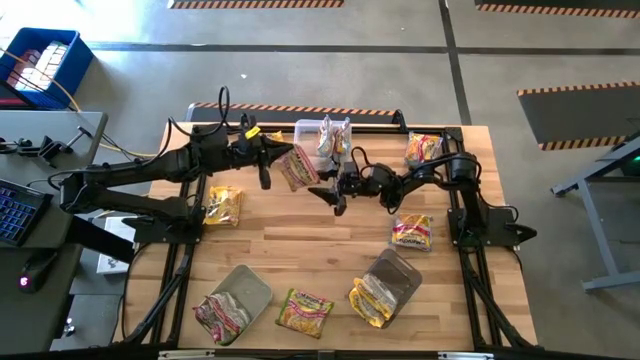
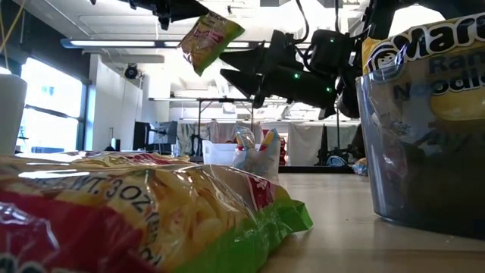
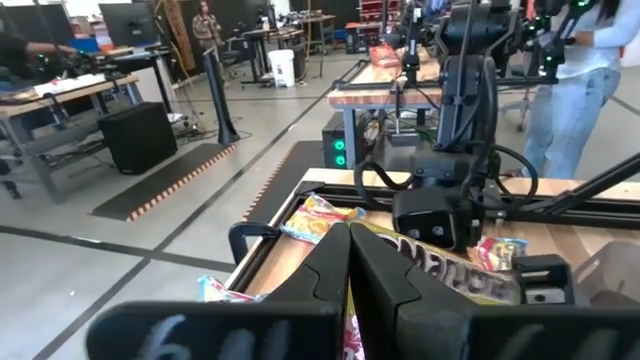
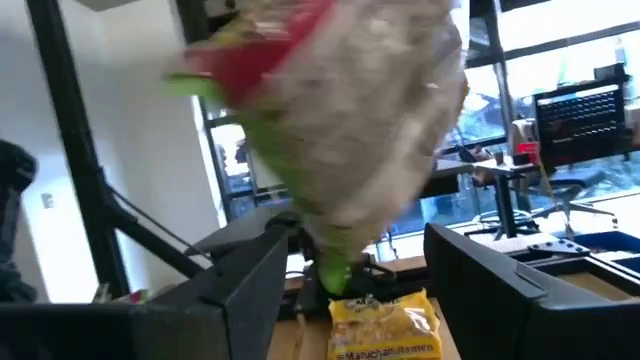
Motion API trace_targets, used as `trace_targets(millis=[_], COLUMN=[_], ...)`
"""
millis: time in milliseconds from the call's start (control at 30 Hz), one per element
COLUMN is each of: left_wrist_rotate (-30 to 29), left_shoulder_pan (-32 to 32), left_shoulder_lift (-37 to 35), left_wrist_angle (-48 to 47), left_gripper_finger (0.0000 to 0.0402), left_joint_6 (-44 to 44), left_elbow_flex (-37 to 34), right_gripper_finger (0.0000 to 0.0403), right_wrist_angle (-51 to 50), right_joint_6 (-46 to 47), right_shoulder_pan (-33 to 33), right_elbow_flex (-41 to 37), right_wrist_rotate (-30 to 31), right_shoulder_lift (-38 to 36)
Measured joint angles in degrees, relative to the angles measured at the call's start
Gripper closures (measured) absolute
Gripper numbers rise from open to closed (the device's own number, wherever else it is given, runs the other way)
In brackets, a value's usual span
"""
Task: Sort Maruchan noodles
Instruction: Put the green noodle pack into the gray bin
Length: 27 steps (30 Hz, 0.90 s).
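My left gripper (image 1: pixel 270 166) is shut on a green-and-red Maruchan packet (image 1: pixel 298 168), held high above the table's far middle. In the low view the packet (image 2: pixel 211 36) hangs in the air. My right gripper (image 1: pixel 335 195) is open just to the packet's right. In the right wrist view its fingers (image 4: pixel 250 290) stand on either side of the packet's lower end (image 4: pixel 335 265), and I cannot tell whether they touch it. Other packets lie flat on the table: yellow ones (image 1: pixel 223 205) (image 1: pixel 423 148) (image 1: pixel 412 232) and a green one (image 1: pixel 305 312). My left gripper pinches the packet between its two fingers at its upper end (image 2: pixel 198 21); its own fingers hide the exact spot in the left wrist view, where the printed film (image 3: pixel 425 265) sticks out beside them. The packet hangs tilted below the fingers, lifted clear of the table.
A clear tub (image 1: pixel 318 135) with packets stands at the far middle. Two more tubs lie near the front edge, one (image 1: pixel 245 290) with a pink packet (image 1: pixel 222 315), one (image 1: pixel 398 275) with a yellow packet (image 1: pixel 368 300). Black frame rails run along the table's sides.
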Motion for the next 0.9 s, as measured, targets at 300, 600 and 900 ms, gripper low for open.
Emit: trace_targets(millis=[300, 600, 900], left_wrist_rotate=[-0.31, -0.29, -0.27], left_shoulder_pan=[0.04, 0.02, 0.02], left_shoulder_lift=[-0.04, -0.04, -0.04], left_wrist_angle=[0.79, 1.02, 0.78], left_gripper_finger=[0.0401, 0.0401, 0.0401], left_joint_6=[0.52, 0.52, 0.93], left_elbow_flex=[0.07, 0.09, 0.09], right_gripper_finger=[0.0172, 0.0172, 0.0172], right_wrist_angle=[-0.12, -0.14, -0.23], right_joint_6=[-2.69, -4.63, -6.40], right_shoulder_pan=[0.05, -0.07, -0.17], right_elbow_flex=[2.44, 4.07, 4.09], right_wrist_rotate=[1.23, 7.68, 9.61], right_shoulder_lift=[0.02, 0.02, 0.02])
